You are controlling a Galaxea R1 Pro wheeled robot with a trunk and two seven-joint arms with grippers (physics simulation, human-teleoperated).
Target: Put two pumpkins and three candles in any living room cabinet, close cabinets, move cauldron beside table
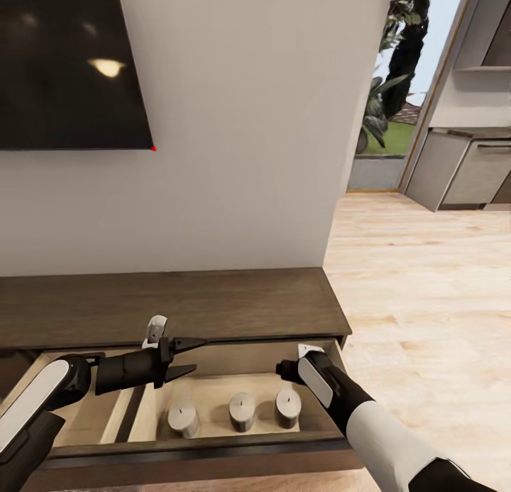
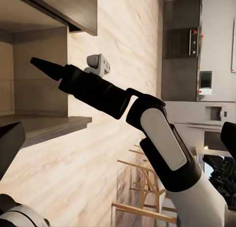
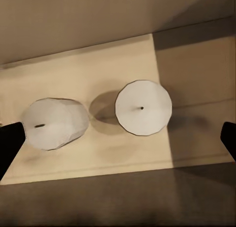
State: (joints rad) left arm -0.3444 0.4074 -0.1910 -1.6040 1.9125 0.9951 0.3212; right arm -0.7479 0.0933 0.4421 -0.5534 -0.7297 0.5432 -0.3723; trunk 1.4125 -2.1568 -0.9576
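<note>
1. Left end effector (image 1: 190,356) hovers over the open drawer (image 1: 213,446) of the cabinet (image 1: 170,300), fingers parted, holding nothing; it points sideways toward the right arm, over the left part of the drawer.
2. Drawer is pulled out under the dark-brown top; pale beige inside, with a dark divider (image 1: 131,414) left of the candles.
3. Three candles stand upright in a row on the drawer floor: left candle (image 1: 182,417), middle candle (image 1: 242,410), right candle (image 1: 287,407), near each other but apart. Judged: candle part of the task looks done, all three stowed.
4. Right end effector (image 3: 118,138) hangs above the drawer's right end, looking straight down on two candles (image 3: 143,107), (image 3: 55,123); its dark fingertips (image 3: 10,143) sit wide at the frame edges, nothing between them, so spread and empty. Judged: just a release pose.
5. No pumpkins or cauldron seen; drawer not yet shut.
6. Right of the cabinet: wood floor (image 1: 426,279), grey kitchen units (image 1: 465,169) beyond.
</note>
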